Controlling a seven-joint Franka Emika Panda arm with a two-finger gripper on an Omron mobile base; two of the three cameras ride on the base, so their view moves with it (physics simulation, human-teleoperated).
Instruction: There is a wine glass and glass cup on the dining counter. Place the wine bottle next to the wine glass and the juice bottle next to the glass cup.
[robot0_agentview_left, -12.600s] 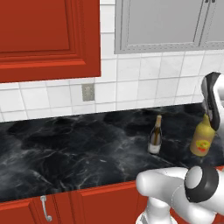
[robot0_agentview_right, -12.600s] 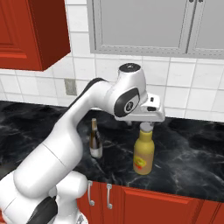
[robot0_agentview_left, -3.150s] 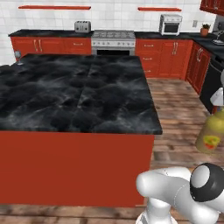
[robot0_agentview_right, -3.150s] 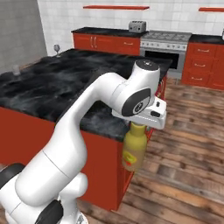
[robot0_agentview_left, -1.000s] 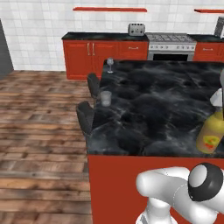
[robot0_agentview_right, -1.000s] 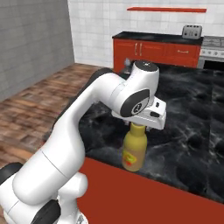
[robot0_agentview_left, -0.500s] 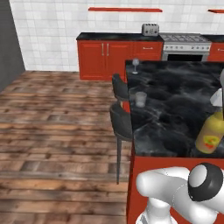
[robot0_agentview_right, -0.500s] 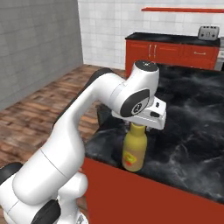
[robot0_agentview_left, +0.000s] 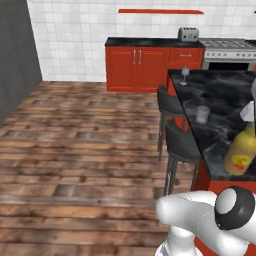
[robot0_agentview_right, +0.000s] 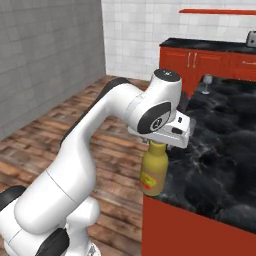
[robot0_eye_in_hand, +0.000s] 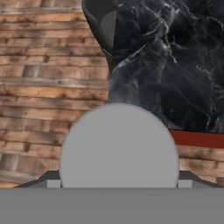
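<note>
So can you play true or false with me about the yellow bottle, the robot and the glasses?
1. The gripper holds the juice bottle by its neck. True.
2. The juice bottle stands on the floor. False: it hangs in the gripper, beside the corner of the dining counter.
3. The wine glass sits at the far end of the dining counter. True.
4. The glass cup lies tipped over. False: it stands upright on the counter.
5. The glass cup is nearer to the robot than the wine glass. True.
6. The stools beside the counter are red. False: they are dark.
</note>
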